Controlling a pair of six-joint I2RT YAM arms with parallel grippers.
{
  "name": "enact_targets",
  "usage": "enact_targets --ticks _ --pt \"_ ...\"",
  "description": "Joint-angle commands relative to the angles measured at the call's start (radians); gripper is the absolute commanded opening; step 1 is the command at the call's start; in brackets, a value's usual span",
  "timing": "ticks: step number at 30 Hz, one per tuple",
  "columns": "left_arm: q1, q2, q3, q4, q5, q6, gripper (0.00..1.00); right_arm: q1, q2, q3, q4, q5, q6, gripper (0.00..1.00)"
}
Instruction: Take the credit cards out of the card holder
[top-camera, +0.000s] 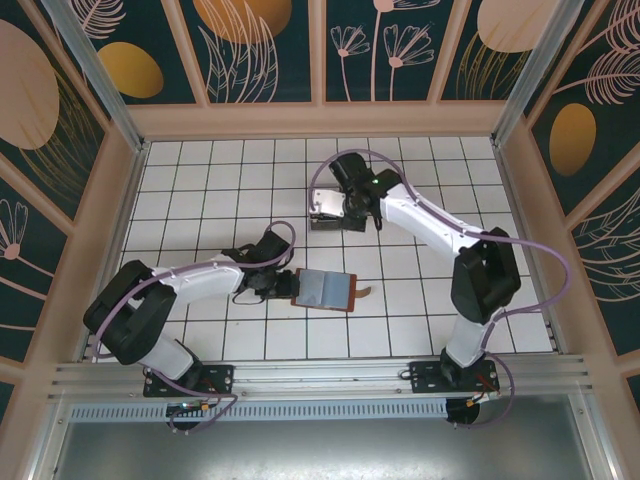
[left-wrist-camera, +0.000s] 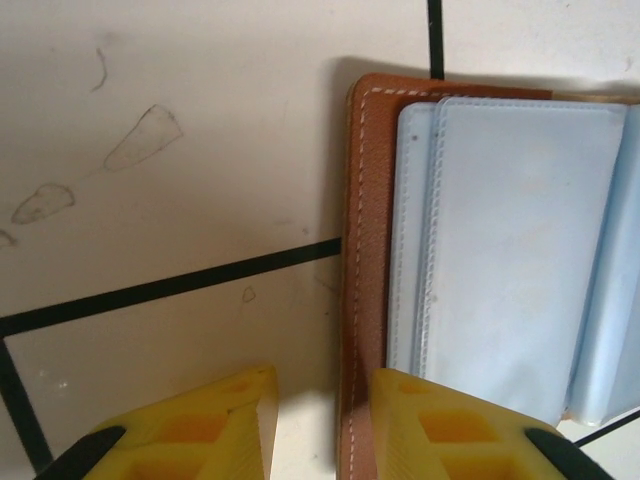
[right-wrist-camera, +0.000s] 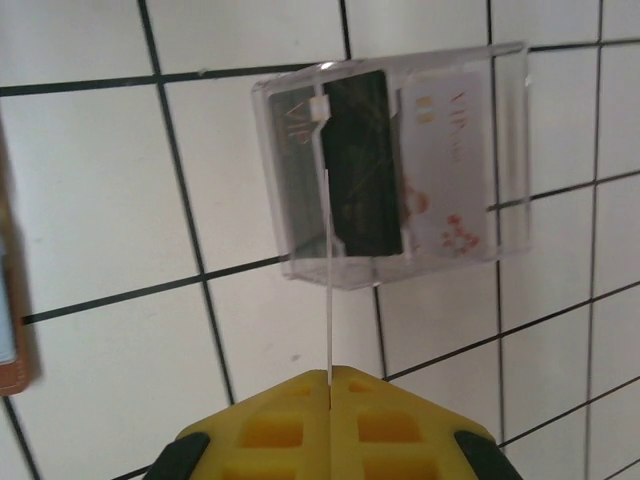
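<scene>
So the right claw (right-wrist-camera: 328, 378) is clamped fully together, and we see a thin card (right-wrist-camera: 325, 250) pinched in the seam. It's edge-on, so it reads as a hairline running up toward the clear box (right-wrist-camera: 510, 150). We can't tell if its far end is inside the box or just in front of it.

The left claw (left-wrist-camera: 325, 390) sits at a narrow gap. One yellow finger (left-wrist-camera: 470, 430) is over the card holder (left-wrist-camera: 500, 230) and the other is over bare tile, with the brown stitched edge running up between them. We can't say whether it's pressing down.

From overhead we get the layout. The card holder (top-camera: 325, 290) lies open and flat near the middle of the tiled table (top-camera: 200, 190), grey-blue side up, with its snap tab (top-camera: 365, 293) poking out to the right. The left claw (top-camera: 280, 285) is at its left edge, and the right claw (top-camera: 335, 212) is well apart, over the box.

The right wrist view gives us what's in the box — a dark card (right-wrist-camera: 362, 165) and a whitish card (right-wrist-camera: 450, 160) side by side. The left wrist view gives us the holder's layered blue sleeves up close.

Our count is one holder, one box and three cards — the box's left end is too glary to judge.
</scene>
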Motion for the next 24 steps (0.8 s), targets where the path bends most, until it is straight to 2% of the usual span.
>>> enact_targets --ticks 1,19,24 --pt "-0.004 -0.031 -0.022 0.017 0.002 -0.033 0.32 -0.019 0.060 0.090 -0.061 0.013 -0.092 0.00" --pt "-0.004 -0.026 -0.022 0.024 0.000 -0.059 0.32 -0.068 0.383 0.556 -0.171 -0.044 -0.220 0.00" --pt "-0.004 -0.015 -0.018 0.022 -0.001 -0.053 0.32 -0.074 0.439 0.622 -0.206 -0.044 -0.220 0.00"
